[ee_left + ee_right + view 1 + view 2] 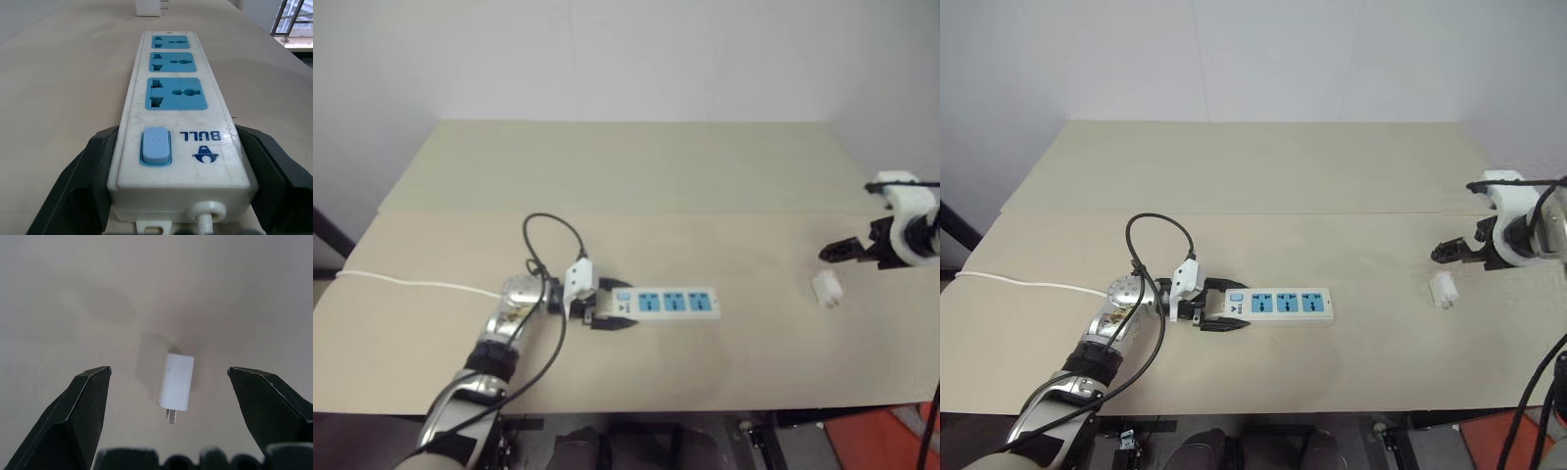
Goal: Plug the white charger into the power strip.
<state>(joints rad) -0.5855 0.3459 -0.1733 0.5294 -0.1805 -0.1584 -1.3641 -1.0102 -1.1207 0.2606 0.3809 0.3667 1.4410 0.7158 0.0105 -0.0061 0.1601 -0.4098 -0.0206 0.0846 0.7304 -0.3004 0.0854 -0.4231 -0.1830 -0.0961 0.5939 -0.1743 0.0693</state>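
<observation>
The power strip [176, 147] is white with three blue sockets [175, 93] in one row, a pale blue switch [155, 146] and dark blue letters. The white charger [176, 381], at 3 o'clock from the strip, is plain white with grey metal pins. The table [1253, 176] is plain beige. The fingers [83, 416] of both grippers are black.

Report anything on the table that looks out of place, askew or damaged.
Nothing stands out. The power strip lies flat and intact, its switch end clamped by the left gripper. The white charger rests apart on the bare table, prongs exposed, under the open right gripper.
</observation>
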